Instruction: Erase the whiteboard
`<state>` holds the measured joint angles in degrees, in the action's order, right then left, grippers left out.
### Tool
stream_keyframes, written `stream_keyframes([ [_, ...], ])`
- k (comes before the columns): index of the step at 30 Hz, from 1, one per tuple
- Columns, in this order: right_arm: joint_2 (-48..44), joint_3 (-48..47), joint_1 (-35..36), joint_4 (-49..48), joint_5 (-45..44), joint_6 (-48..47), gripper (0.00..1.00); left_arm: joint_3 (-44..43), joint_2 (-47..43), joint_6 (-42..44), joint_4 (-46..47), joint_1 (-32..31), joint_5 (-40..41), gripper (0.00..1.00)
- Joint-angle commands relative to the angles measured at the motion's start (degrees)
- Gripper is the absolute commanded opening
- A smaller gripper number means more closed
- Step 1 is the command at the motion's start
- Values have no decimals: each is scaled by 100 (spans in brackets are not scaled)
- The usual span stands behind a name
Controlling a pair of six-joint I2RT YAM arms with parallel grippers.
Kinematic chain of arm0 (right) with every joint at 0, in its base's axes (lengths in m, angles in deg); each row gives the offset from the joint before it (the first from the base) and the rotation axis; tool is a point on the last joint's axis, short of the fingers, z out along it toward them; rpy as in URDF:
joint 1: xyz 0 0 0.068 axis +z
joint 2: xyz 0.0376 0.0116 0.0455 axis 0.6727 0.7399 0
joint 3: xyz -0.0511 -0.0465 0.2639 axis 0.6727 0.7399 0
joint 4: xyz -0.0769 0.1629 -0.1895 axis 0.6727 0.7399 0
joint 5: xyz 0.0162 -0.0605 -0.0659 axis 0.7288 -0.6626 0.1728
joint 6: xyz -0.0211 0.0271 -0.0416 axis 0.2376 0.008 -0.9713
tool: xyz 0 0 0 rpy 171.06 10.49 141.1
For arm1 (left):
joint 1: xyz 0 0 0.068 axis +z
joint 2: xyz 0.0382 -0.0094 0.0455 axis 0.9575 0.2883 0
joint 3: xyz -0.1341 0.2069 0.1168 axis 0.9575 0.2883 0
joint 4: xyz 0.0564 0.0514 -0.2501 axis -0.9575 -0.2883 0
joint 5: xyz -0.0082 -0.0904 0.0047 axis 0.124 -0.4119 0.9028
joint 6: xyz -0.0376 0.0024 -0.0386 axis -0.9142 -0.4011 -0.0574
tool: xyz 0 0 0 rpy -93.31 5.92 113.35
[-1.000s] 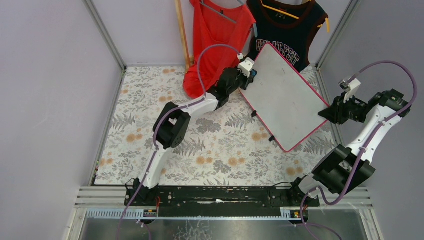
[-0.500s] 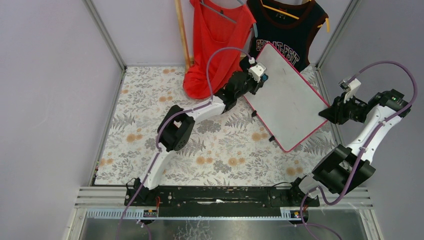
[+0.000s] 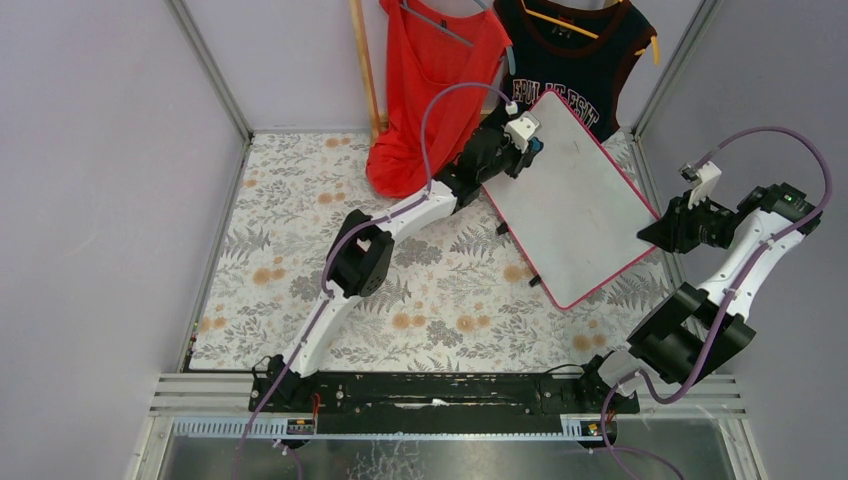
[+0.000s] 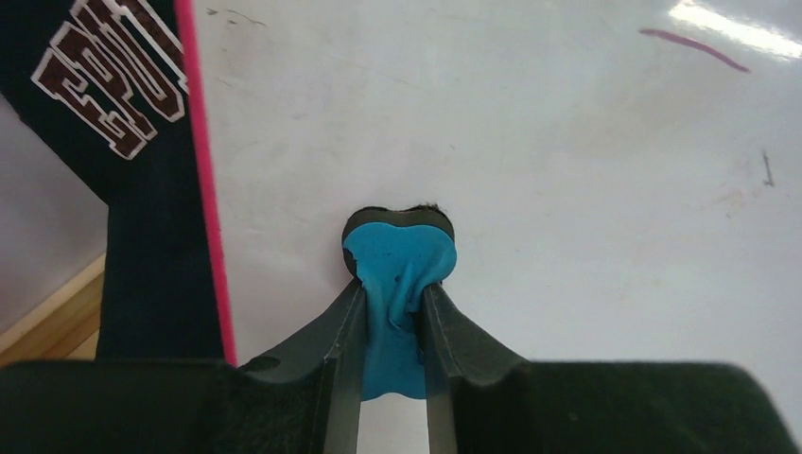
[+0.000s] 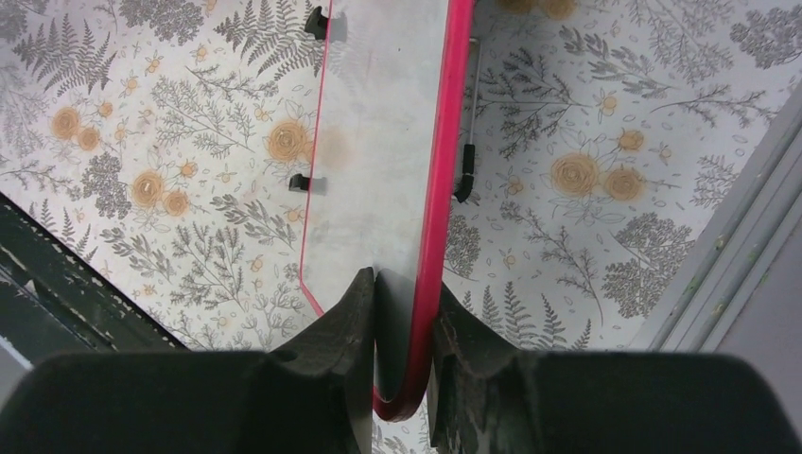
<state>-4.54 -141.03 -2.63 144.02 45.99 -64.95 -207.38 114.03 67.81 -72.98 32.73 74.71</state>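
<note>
The whiteboard (image 3: 580,200) is lying tilted near the counter's far right corner, bearing a short red stroke (image 4: 695,49). The right gripper (image 5: 405,317) is clamping its pink-framed right corner. The left gripper (image 4: 391,317) is pinching a blue eraser (image 4: 397,255) against its far end.

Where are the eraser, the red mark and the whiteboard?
eraser (image 4: 398,270): left wrist view, upper part of its blue body.
red mark (image 4: 695,49): left wrist view, middle of the stroke.
whiteboard (image 3: 572,200): top view, middle of its white face.
</note>
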Motion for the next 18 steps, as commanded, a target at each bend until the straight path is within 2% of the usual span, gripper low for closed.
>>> stream_keyframes([
  [1, 34, 286, 332, 582, -726, -635, 0, -375, 454, 89, -79, 185, 170, 0],
  [18, 32, 246, 342, 581, -718, -601, 0, -27, 452, 295, -109, 361, 420, 0],
])
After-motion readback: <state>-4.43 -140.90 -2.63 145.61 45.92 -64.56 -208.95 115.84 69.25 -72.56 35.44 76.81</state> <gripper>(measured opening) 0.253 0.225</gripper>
